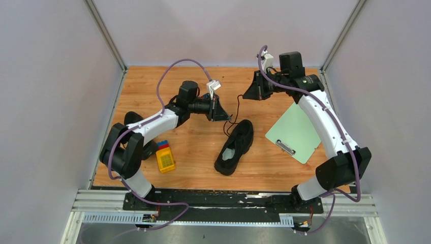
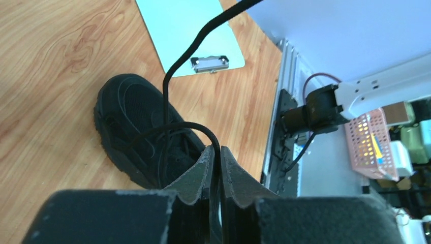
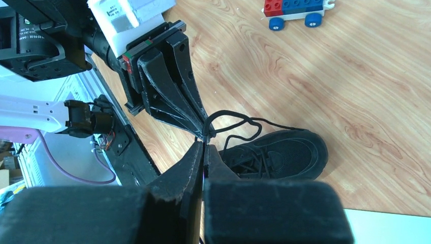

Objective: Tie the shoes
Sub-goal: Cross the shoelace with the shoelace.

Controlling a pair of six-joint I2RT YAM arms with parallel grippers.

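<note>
Shoe [image 1: 235, 147] at the middle of the desk [image 1: 198, 147], lace [image 1: 237, 108] held up.
Left hand [image 1: 226, 116] and right hand [image 1: 246, 95] each clamp the lace; bare wood lies open to the far edge.

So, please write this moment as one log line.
left gripper: shut on lace | right gripper: shut on lace | shoe: on table, lace lifted

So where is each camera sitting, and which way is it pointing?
Top: above and behind, looking down on the table; the left arm and right arm show.
Left wrist: looks along the shut left tool at the shoe and clipboard.
Right wrist: looks past the right tool at the left tool, shoe and toy car.
Both wrist views share the shoe and lace.
</note>
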